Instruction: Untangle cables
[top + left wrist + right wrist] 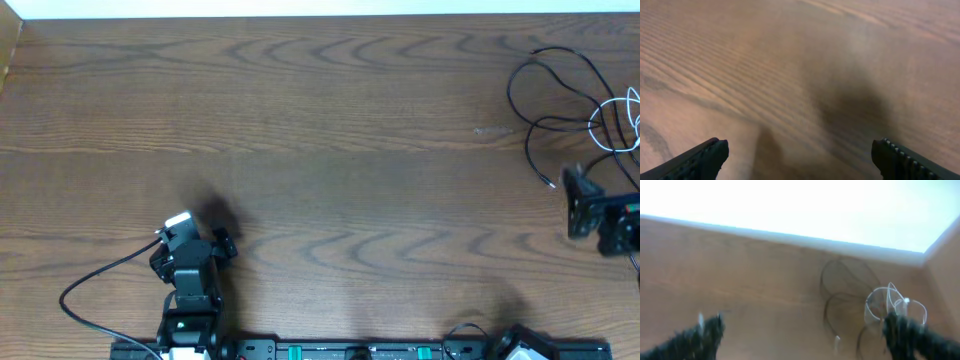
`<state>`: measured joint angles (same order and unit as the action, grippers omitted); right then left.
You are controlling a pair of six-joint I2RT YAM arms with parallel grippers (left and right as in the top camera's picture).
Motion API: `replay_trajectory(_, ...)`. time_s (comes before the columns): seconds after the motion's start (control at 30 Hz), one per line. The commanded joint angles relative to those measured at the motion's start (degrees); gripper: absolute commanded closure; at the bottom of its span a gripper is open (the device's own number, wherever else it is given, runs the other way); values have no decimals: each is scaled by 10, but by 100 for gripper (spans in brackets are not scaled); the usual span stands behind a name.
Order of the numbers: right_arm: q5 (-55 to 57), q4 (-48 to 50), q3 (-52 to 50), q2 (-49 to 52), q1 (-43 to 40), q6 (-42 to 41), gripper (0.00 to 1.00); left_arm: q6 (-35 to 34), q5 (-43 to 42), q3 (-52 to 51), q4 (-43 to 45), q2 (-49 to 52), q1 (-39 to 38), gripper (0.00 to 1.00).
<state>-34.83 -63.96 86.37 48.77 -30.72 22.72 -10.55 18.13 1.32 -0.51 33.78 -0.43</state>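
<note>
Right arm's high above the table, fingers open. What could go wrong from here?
1. The black cables and white cable overlap; the right gripper's open fingers may close on both strands and tighten the tangle.
2. They run past the overhead view's right edge, so part is unseen.
3. The left gripper is far across the table; a one-handed pull may just drag everything along.

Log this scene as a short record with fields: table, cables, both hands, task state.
table: wood-grain top
black cables: loose overlapping loops at the far right
white cable: coiled among the black loops, at the right edge
left hand: open, over the wood at the near left, apart from the cables
right hand: open, high above the table, holding nothing
task state: cables overlap, not yet untangled
</note>
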Motion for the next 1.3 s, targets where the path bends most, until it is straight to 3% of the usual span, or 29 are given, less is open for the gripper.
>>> replay_trajectory(0.0, -100, 144, -117, -79, 61, 44, 1, -3, 4, -11, -21, 18, 2, 4)
replay_trajectory(0.17, -108, 446, -369, -240, 176, 44, 1, -3, 4, -11, -21, 41, 2, 4)
replay_trajectory(0.4, -106, 636, -601, -377, 294, 101, 1, -3, 4, -11, -21, 56, 2, 4)
replay_trajectory(0.67, -70, 660, -732, -415, 334, 333, 1, -3, 4, -11, -21, 59, 2, 4)
replay_trajectory(0.93, 69, 636, -798, -481, 318, 352, 1, -3, 4, -11, -21, 59, 2, 4)
replay_trajectory(1.07, 92, 678, -798, -485, 314, 242, 1, -3, 4, -11, -21, 59, 2, 4)
replay_trajectory(1.2, 220, 785, -798, -485, 314, -2, 1, -3, 4, -11, -21, 59, 2, 4)
replay_trajectory(1.23, 246, 788, -798, -485, 314, -33, 1, -3, 4, -11, -21, 59, 2, 4)
replay_trajectory(1.27, 319, 780, -798, -485, 314, -124, 1, -3, 4, -11, -21, 59, 2, 4)
